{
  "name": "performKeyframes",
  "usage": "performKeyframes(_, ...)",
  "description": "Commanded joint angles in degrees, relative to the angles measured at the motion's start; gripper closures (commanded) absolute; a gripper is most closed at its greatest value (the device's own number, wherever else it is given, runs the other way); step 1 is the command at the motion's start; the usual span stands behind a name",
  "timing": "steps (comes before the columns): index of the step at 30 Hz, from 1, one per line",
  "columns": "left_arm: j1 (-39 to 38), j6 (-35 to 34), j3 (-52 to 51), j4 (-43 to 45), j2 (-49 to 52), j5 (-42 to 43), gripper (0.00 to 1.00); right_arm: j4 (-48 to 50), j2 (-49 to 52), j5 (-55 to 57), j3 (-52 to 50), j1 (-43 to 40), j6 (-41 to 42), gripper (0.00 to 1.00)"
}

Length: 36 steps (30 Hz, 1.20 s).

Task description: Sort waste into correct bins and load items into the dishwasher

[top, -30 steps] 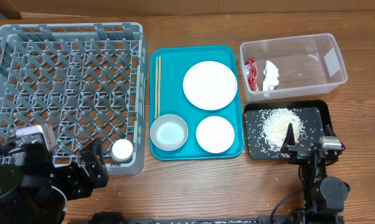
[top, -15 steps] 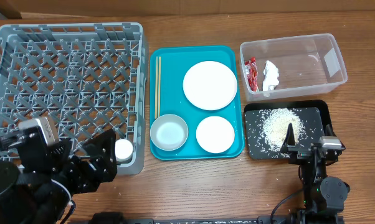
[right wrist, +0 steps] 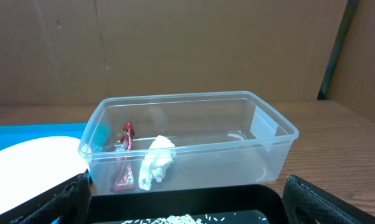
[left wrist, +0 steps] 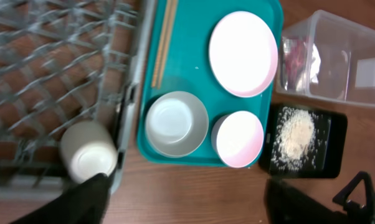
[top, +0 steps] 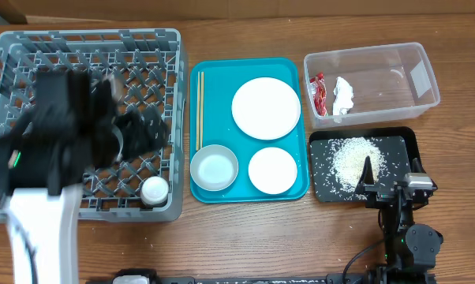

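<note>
We saw the cup [top: 155, 190] in the rack [top: 87, 34] by the front edge of the counter [top: 245, 233]; left hand [left wrist: 184, 190] and right hand [right wrist: 186, 190] stood wide, empty.

The left arm [top: 64, 134] is a dark smear in the overhead view and covers the middle of the rack [top: 32, 47]. From the left wrist the rack is blurred and runs off the top and left edges. The left gripper [left wrist: 186, 186] shows only two dark stubs at the bottom edge, and the tub [left wrist: 362, 56] is cut at the right. From the right wrist the black tray [right wrist: 250, 199] shows only its far rim, and the big plate [right wrist: 25, 162] runs off the left.
</note>
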<state>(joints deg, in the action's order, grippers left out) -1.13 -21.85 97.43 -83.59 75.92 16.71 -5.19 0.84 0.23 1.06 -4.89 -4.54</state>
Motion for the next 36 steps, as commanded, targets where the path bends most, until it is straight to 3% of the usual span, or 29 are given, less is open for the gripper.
performKeyframes(1,-3.8,2.6,0.2,2.1,6.1,4.2,0.26,0.4,-0.5,0.1,-0.6,-0.1,-0.2,0.00)
performKeyframes(5,-12.6,0.7,0.2,3.6,14.5,-10.2,0.24,0.4,-0.5,0.1,-0.6,-0.1,-0.2,0.00)
performKeyframes(9,-19.3,-0.2,0.2,6.4,23.1,-16.7,0.22,0.4,-0.5,0.1,-0.6,-0.1,-0.2,0.00)
performKeyframes(10,-20.4,-3.3,0.2,7.5,27.3,-19.6,0.25,0.4,-0.5,0.1,-0.6,-0.1,-0.2,0.00)
performKeyframes(18,-19.6,-5.6,0.2,16.3,40.7,-20.9,0.34,0.4,-0.5,0.1,-0.6,-0.1,-0.2,0.00)
performKeyframes(22,-19.4,-5.2,0.2,21.1,43.8,-22.2,0.33,0.4,-0.5,0.1,-0.6,-0.1,-0.2,0.00)
performKeyframes(28,-19.4,-4.9,0.2,26.7,46.9,-30.8,0.34,0.4,-0.5,0.1,-0.6,-0.1,-0.2,0.00)
performKeyframes(36,-19.4,-3.4,0.2,31.2,49.7,-27.1,0.44,0.4,-0.5,0.1,-0.6,-0.1,-0.2,0.00)
